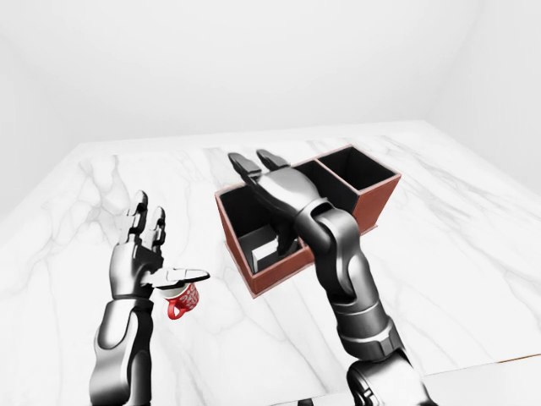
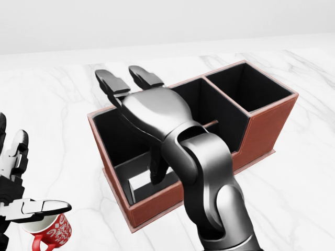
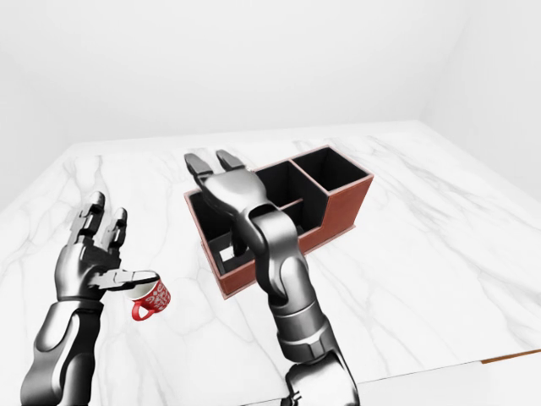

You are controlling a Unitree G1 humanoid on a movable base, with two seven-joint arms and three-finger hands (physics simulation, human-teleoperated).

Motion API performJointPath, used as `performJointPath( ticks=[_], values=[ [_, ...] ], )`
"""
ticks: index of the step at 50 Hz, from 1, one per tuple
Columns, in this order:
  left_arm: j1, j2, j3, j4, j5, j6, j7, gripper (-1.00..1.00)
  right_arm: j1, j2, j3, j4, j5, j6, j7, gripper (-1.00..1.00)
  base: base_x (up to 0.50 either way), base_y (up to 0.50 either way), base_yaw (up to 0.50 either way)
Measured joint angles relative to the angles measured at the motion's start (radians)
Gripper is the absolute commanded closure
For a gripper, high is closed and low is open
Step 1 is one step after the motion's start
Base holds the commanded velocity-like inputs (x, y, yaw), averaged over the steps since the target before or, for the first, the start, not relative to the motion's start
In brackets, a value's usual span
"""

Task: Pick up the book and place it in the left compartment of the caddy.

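The brown caddy (image 2: 261,130) with black compartments stands on the white marble table. The book (image 2: 137,175), grey with a white edge, lies inside the caddy's left compartment and leans on its wall. It also shows in the left-eye view (image 1: 266,249). My right hand (image 2: 131,89) is open and empty. It hovers above the left compartment with two fingers pointing to the view's top and the thumb hanging down by the book. My left hand (image 1: 159,245) is open and empty at the left, apart from the caddy.
A red mug (image 2: 49,230) with white print stands on the table (image 1: 439,254) just under my left hand's thumb, left of the caddy. The caddy's middle and right compartments show only black walls. The table's near edge shows at the bottom right of the eye views.
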Motion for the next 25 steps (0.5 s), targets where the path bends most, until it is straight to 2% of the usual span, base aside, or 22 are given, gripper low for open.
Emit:
performJointPath(
  ticks=[5,16,25],
  values=[
    [0.005,-0.008,-0.016,-0.054,0.017,0.000,0.004,-1.00,-0.033,-0.020,-0.034,-0.230,0.018,0.078,0.000,-1.00,0.00,0.00,0.00],
    [0.020,-0.028,-0.049,-0.211,0.057,0.000,0.010,-1.00,-0.111,-0.100,-0.120,-0.581,0.054,0.078,0.000,-1.00,0.00,0.00,0.00],
    [0.008,-0.036,-0.059,-0.346,0.072,0.000,0.024,-1.00,-0.094,-0.158,-0.186,-0.793,0.114,0.078,0.000,-1.00,0.00,0.00,0.00]
  ],
)
